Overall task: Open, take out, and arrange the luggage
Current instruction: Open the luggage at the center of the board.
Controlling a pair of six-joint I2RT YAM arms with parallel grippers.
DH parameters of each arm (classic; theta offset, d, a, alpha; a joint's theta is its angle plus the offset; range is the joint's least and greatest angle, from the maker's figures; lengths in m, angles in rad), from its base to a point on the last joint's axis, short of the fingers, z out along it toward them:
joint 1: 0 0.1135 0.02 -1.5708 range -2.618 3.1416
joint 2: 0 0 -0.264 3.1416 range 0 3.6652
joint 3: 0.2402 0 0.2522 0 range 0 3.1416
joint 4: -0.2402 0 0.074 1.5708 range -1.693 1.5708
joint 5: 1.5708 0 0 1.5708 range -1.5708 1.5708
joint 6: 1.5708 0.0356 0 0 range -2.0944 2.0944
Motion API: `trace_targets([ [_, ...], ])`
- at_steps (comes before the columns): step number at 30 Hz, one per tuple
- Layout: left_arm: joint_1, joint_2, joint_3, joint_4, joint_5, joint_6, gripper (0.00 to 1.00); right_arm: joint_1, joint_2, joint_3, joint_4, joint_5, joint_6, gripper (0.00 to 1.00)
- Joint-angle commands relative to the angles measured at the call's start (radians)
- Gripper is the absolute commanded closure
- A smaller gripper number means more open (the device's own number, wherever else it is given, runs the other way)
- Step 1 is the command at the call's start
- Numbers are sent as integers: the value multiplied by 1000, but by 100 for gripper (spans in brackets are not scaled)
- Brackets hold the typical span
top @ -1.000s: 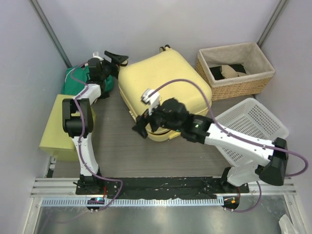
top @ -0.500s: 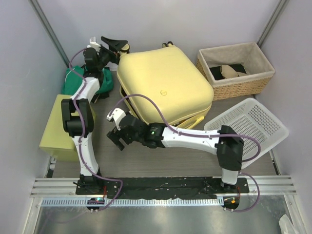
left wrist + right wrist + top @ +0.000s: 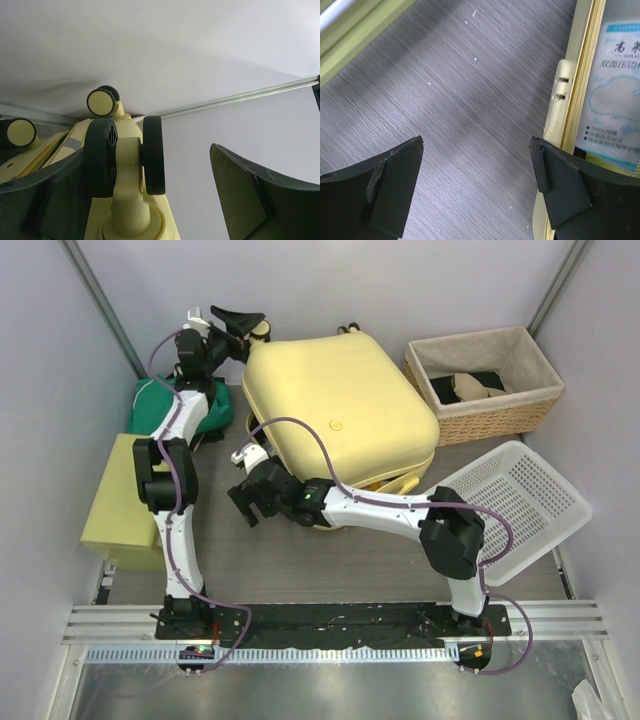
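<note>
**Q:** What is on the left of the table (image 3: 300, 565), seen from above?
**A:** A yellow-green box (image 3: 110, 510) sits at 9 o'clock, against the left wall. Behind it, toward 10 o'clock, lies a green bag (image 3: 155, 410). The left arm reaches over the bag to 11 o'clock.

**Q:** What are the left fingers doing?
**A:** The left fingers (image 3: 243, 325) are spread wide at the far left corner of the suitcase (image 3: 340, 405). The wrist camera shows a black double wheel (image 3: 125, 155) on a pale yellow stem between them. It is close against one finger and well apart from the other. They grip nothing.

**Q:** And the suitcase itself?
**A:** It is large and pale yellow, with rounded corners. It lies flat, filling the table from the centre up to 12 o'clock. Along its near right edge the two shells appear slightly parted.

**Q:** The right fingers?
**A:** The right arm stretches across the front of the suitcase. The right fingers (image 3: 250, 505) hang just beside its near left corner, at its 8 o'clock. They are wide open and empty, with bare grey table between them. In the wrist view the suitcase rim runs past one finger, with a pale blue printed packet (image 3: 615, 90) beyond it.

**Q:** And on the right?
**A:** A wicker basket (image 3: 500, 412) stands at 2 o'clock, just beside the suitcase, with dark and tan items inside. A white plastic basket (image 3: 525, 495) sits at 4 o'clock.
</note>
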Motion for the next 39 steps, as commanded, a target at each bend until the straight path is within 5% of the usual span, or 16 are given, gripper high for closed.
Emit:
trace_targets([
  [1,-20,-35,183,231,-39,-53,9,-45,-36,-6,58,-24,15,4],
  [16,-34,-1,275,205,-79,-64,8,-84,1,-35,104,-150,63,4],
  [27,-32,-30,153,239,-39,-56,7,-136,-113,-103,107,166,-6,4],
  [39,-31,-30,124,237,-24,-44,5,-176,-189,-118,131,335,-161,3],
])
